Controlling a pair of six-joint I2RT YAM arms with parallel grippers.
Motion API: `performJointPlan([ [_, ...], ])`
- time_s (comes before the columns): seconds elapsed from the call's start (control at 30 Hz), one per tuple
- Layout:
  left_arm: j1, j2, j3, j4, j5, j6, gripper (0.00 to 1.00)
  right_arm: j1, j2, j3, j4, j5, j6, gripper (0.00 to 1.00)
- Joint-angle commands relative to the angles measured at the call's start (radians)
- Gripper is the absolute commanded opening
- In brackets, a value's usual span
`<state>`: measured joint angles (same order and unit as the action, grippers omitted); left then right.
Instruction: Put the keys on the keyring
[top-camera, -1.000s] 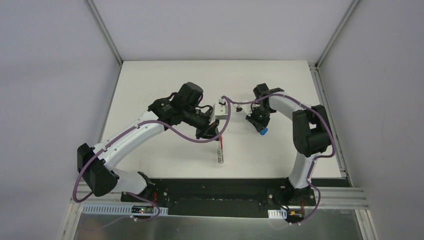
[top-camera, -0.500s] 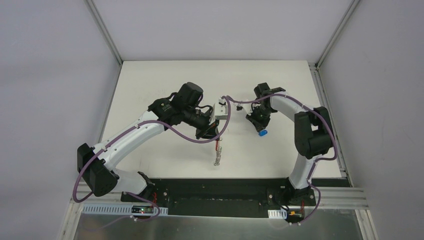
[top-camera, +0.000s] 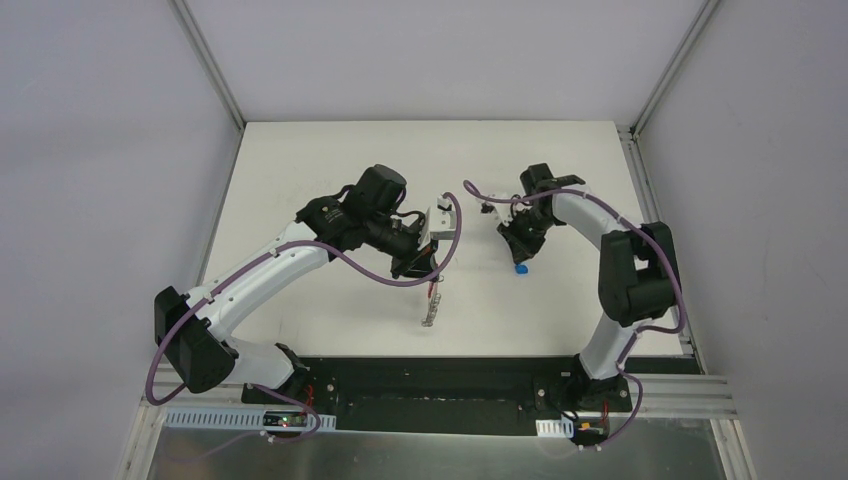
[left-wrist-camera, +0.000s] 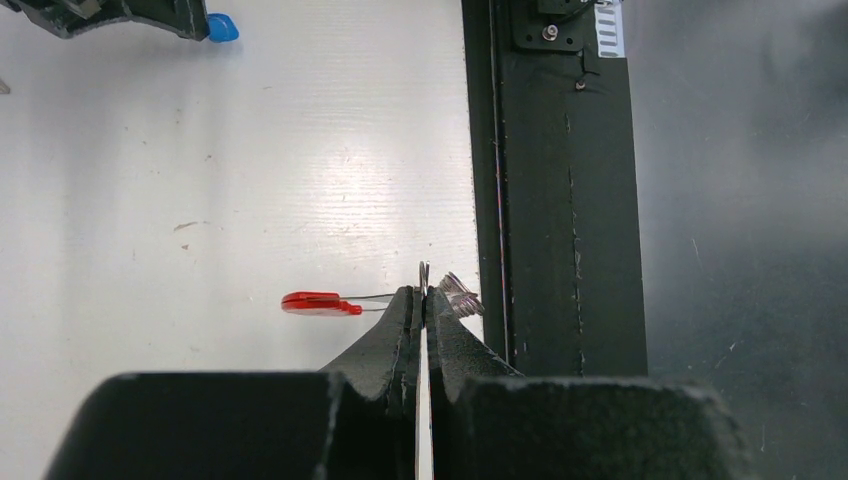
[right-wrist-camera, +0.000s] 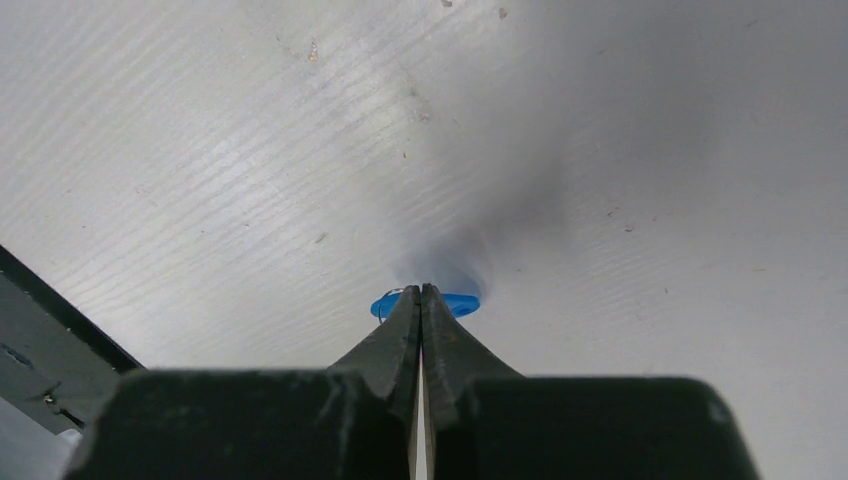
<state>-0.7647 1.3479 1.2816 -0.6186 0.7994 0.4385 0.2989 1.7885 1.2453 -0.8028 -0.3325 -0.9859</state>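
Keyring (top-camera: 431, 306) and blue-headed key (top-camera: 521, 269), each pinched in a closed gripper over the white table (top-camera: 300, 170).

In the top view, the keyring dangles just below centre from the left gripper (top-camera: 432, 278). The left wrist view shows that gripper's fingers pressed together on a metal ring, with the red band (left-wrist-camera: 315, 302) sticking out to the left and the silvery rings (left-wrist-camera: 460, 297) to the right. Right of centre, the right gripper (top-camera: 520, 252) has its fingers clamped on the key's thin metal part, low above the table; whether it touches cannot be told. The two grippers are apart.
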Motion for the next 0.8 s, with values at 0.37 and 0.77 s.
performJointPlan([
  [0.37,0.004,-0.004,0.021,0.041,-0.081,-0.027,0.00,-0.044,-0.227,-0.052,0.018,-0.183,0.112,0.00],
  [0.77,0.011,0.002,0.002,0.108,-0.132,-0.091,0.00,-0.044,-0.294,-0.086,0.052,-0.237,0.166,0.00],
])
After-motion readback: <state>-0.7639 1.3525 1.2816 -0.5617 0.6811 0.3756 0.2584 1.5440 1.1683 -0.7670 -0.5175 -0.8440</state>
